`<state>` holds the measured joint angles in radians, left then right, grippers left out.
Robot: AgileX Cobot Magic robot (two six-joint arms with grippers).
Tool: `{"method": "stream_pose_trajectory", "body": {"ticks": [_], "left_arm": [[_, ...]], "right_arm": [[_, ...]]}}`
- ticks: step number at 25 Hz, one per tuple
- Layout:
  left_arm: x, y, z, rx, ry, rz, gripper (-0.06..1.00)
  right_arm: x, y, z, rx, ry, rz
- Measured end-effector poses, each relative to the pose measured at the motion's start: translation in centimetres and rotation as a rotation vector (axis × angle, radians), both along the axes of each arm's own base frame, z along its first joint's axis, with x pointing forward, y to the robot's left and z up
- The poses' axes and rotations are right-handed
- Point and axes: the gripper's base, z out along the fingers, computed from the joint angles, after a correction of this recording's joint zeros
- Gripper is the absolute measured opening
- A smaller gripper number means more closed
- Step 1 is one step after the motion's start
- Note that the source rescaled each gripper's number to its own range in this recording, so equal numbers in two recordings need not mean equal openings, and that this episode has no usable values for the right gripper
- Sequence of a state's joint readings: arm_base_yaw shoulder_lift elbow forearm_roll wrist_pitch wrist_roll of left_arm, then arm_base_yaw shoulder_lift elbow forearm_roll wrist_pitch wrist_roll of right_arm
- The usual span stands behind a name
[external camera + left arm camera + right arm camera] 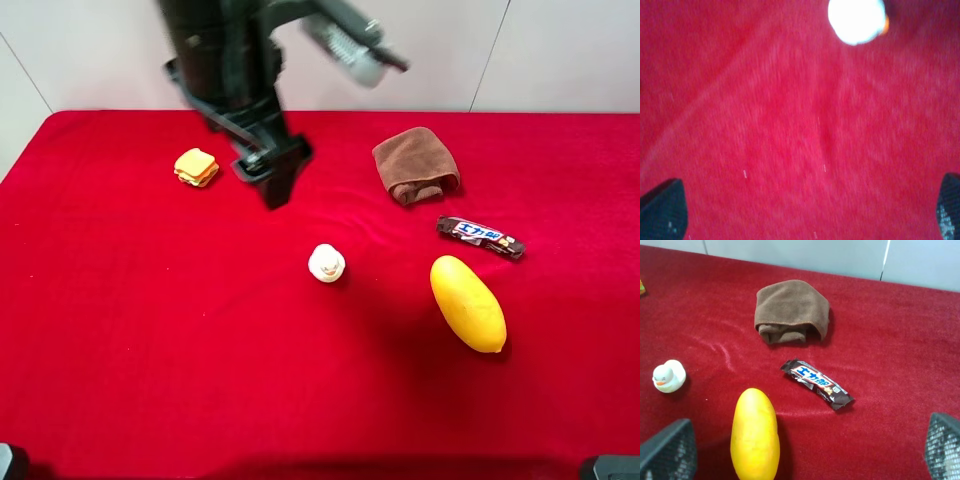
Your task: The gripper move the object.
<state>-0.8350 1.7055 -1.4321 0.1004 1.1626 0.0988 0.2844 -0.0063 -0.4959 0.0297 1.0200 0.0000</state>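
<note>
Nearest the high camera lies the yellow oblong fruit (467,303), resting on the red cloth-covered table (150,350) with nothing touching it. Just beyond the fruit, toward the back wall, sits a dark-wrapped candy bar (480,237) with a white and blue label; its characters show in the right wrist view (817,383) but are too small to read with certainty. The brown towel (416,165), folded and rumpled, lies just beyond the candy bar, apart from it and untouched by either arm; the right wrist view (791,312) shows its rolled fold facing the bar. A small white rubber duck (326,263) sits beside the fruit, on the side toward the left gripper, and a yellow-orange sandwich toy (196,167) lies well apart from the towel across the table. The left gripper (277,180) hangs above the cloth between the sandwich toy and the towel, holding nothing; its wrist view, blurred, shows two dark fingertips (662,209) spread far apart over bare red cloth, with the duck (856,19) only a white blob. The right gripper (805,452) appears only in its own wrist view, its jaws likewise wide apart and empty, with the fruit (754,435) between them.
</note>
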Motion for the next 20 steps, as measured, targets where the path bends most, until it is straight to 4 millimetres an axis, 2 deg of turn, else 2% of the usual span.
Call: {"method": "stream_pose_trajectory", "body": {"ticks": [13,20], "left_arm": [[-7.1,7.8,-1.0,0.042,0.048,0.128,1.0],[-10.8,12.0,-2.6,0.055,0.064,0.216,1.0]], "right_arm": [[0.0,0.0,0.0,0.0,0.0,0.0],[0.0,0.0,0.0,0.0,0.001,0.0]]}}
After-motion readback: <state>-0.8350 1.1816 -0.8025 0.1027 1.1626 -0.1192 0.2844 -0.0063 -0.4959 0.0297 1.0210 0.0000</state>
